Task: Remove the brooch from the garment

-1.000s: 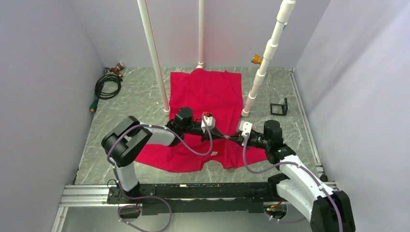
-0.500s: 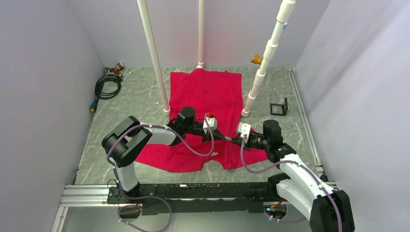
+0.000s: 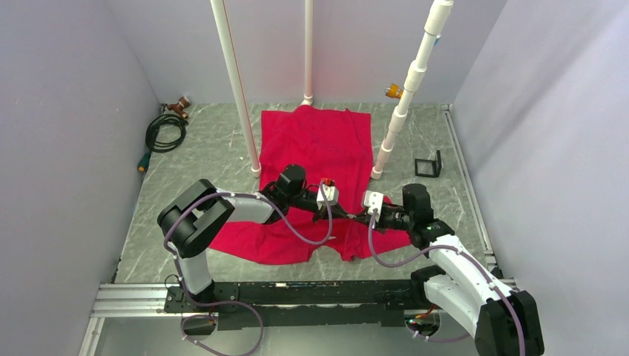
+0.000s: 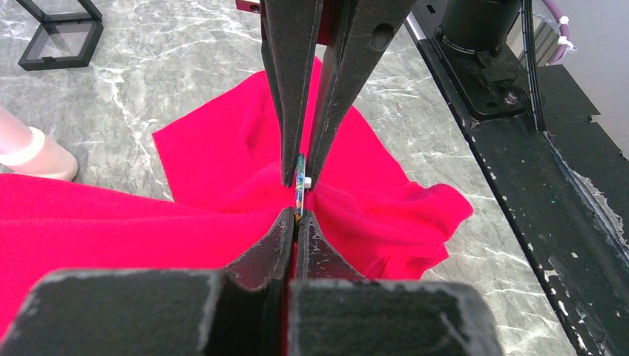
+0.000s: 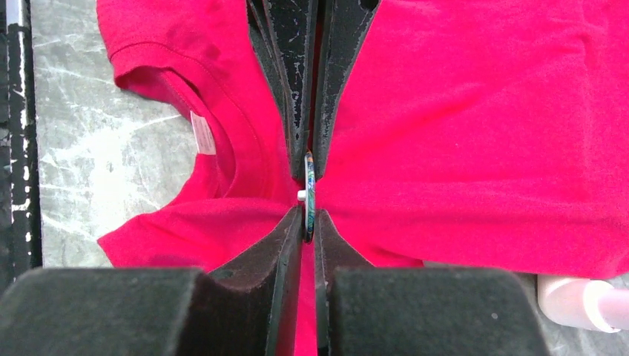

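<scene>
1. Brooch (image 5: pixel 309 194): thin disc seen edge-on, standing up off the red T-shirt (image 5: pixel 475 111). It's caught between two sets of fingertips that meet tip to tip.
2. R gripper (image 5: pixel 308 221): fingers nearly together, clamped on the disc's near end. A small white nub (image 5: pixel 302 196) on the disc sits just past one fingertip.
3. L gripper (image 4: pixel 297 216): fingers pressed fully together at the disc's opposite end. Rim or bunched cloth in the pinch? Can't tell.
4. Key relation: the disc's long axis runs in line w/ both grippers, straight ahead of each set of tips. Neither arm is nearer; both are at contact.
5. Judgement: this is the separation step. Next move prob. needs a pull apart along that axis, w/ one side holding the fabric back. Risk: the shirt lifts w/ the brooch instead of letting go.
</scene>
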Controlling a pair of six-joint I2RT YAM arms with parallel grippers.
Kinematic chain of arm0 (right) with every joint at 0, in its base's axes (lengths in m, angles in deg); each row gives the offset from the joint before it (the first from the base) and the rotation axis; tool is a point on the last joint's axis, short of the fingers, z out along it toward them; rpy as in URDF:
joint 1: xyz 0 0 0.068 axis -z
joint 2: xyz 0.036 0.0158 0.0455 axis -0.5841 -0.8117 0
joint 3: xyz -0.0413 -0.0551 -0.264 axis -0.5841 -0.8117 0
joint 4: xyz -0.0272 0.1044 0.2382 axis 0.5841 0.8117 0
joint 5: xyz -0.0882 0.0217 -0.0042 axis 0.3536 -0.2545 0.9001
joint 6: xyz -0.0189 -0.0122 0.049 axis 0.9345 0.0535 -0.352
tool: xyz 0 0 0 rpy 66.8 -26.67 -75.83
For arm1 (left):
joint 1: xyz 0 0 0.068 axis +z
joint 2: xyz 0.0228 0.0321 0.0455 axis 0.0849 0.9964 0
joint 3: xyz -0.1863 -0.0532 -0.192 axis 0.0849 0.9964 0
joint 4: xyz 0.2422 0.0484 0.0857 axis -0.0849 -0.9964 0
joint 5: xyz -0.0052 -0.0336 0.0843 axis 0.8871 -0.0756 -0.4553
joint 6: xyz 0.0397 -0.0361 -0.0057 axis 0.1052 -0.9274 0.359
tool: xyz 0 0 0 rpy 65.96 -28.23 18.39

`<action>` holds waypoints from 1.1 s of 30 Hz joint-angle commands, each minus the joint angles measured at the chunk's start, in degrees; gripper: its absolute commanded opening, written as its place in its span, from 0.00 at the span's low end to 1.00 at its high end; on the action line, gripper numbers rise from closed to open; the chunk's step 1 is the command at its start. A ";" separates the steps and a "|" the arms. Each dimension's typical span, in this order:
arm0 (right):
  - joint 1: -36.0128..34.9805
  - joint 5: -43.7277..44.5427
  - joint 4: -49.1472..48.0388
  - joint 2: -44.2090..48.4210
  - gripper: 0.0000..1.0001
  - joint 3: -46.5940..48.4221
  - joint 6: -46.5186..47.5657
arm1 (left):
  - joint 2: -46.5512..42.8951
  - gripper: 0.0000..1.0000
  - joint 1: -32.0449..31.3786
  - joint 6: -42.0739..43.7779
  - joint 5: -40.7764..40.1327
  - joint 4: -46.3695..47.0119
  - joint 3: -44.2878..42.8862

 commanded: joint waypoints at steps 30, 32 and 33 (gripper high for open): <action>1.88 -3.02 0.76 -1.22 0.00 4.14 -3.23 | 0.08 0.31 -0.32 -2.10 0.09 3.19 -0.78; 1.88 -2.95 -1.07 -0.84 0.00 3.88 -8.05 | -0.18 0.37 -0.19 -3.35 -1.10 6.30 0.55; 1.88 -2.86 -1.98 -0.69 0.00 3.65 -11.39 | -0.27 0.38 -0.13 -3.75 -1.67 7.25 1.07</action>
